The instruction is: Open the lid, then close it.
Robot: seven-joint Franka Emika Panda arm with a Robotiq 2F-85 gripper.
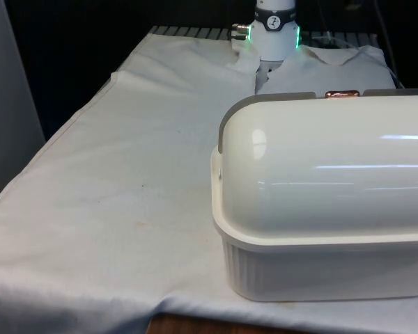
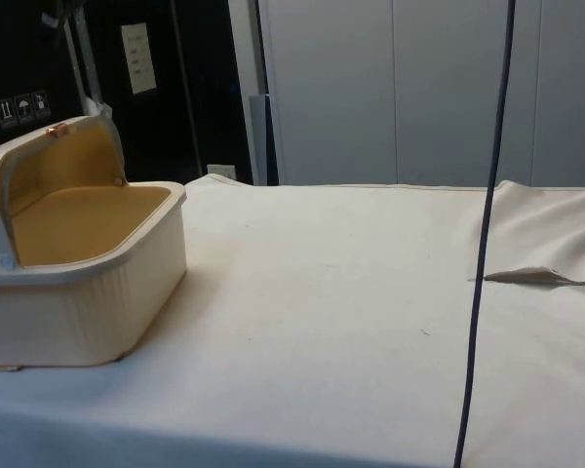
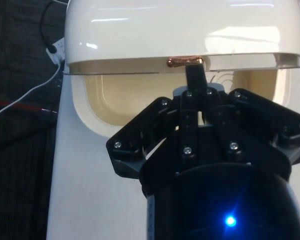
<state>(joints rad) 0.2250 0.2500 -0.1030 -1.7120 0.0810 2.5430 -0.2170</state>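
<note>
Table draped in white cloth (image 2: 351,292); pale cabinet panels (image 2: 419,88) behind; dark cable (image 2: 487,224) hung across.

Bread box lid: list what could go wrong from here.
1. The claw meets the lid at the small copper handle alone; that narrow contact may slip, letting the raised lid drop shut.
2. The bread box sits loose on the white cloth, so a sideways pull might drag or tip it.
</note>
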